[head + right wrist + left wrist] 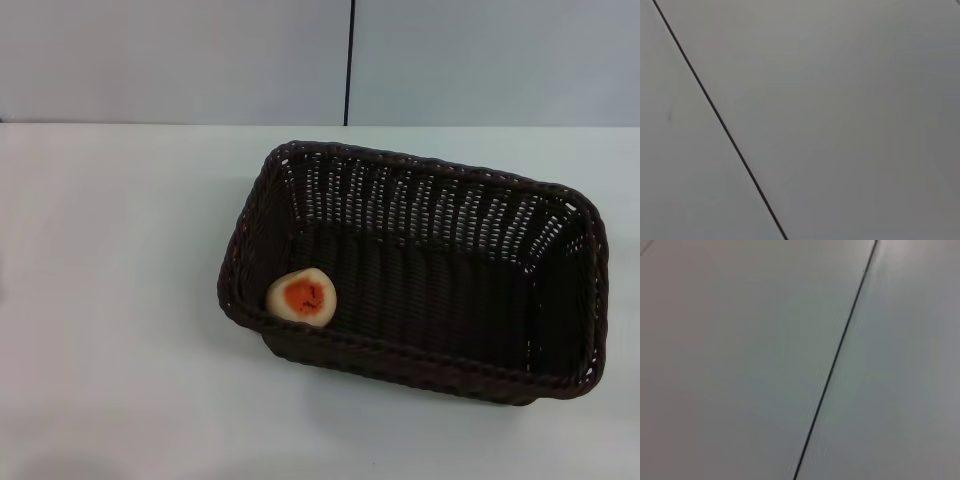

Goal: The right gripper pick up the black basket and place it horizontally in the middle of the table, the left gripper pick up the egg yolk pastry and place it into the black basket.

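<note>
The white table carries one thing directly: a dark woven basket. It sits flat, right of the table's middle.

Woven wicker black basket, smooth matt table

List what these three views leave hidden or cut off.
- Both pincers: in no view; the wrist views show only a grey panel with a dark seam.
- Small round cream egg yolk pastry: underside hidden against the near-left corner of the dark woven wicker basket.
- White table: cut off by head-view edges.
</note>
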